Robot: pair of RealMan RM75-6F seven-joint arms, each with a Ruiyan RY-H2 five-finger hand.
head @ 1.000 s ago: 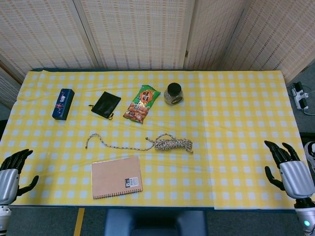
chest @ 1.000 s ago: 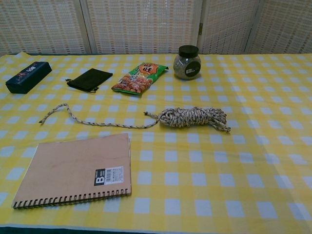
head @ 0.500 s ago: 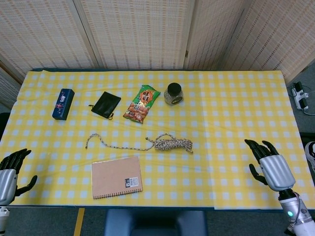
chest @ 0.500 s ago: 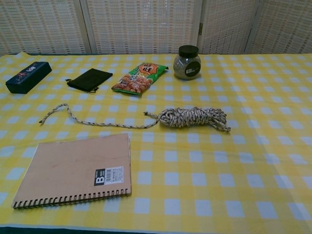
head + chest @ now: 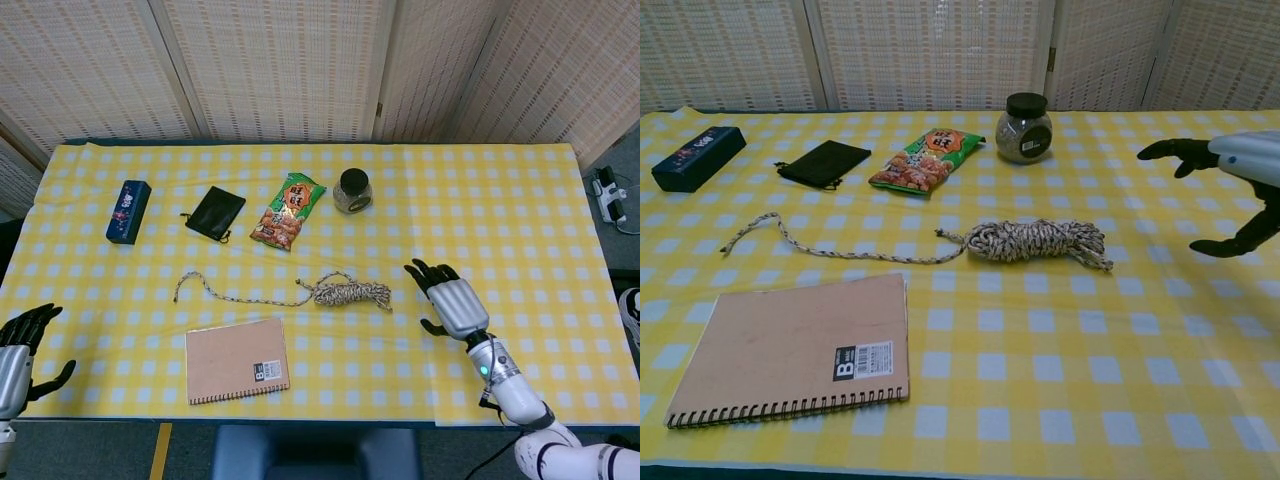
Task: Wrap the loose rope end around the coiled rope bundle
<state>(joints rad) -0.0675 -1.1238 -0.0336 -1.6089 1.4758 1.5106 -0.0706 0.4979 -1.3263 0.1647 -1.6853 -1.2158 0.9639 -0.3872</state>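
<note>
Since the earlier frames the right hand point(image 5: 452, 300) has swung in from the desk's right edge toward the middle and now hovers just off the right end of the coiled rope bundle point(image 5: 352, 293), fingers point(image 5: 1168, 151) spread and holding nothing; it has also come into the chest view, where it was absent. The left hand point(image 5: 20, 345) has barely shifted at the near left corner, its fingers apart and empty too, and nothing on the desk point(image 5: 500, 200) has moved. The desk's yellow checked cloth carries, well beyond the right fingers, a brown spiral notebook point(image 5: 237, 360) at the near edge, and along the far side a green snack packet point(image 5: 289, 210), a black pouch point(image 5: 215, 213), a dark blue box point(image 5: 128, 211) and a lidded jar point(image 5: 352, 190). The bundle lies at the desk's middle, a short reach left of the right fingers, and the loose rope end point(image 5: 230, 292) trails away from its left tip toward the left hand's side. The rope looks light, soft and limp, likely to slide on the cloth when pulled, so one hand should probably pin the coil at its middle while the other pinches the tail near its free tip.
</note>
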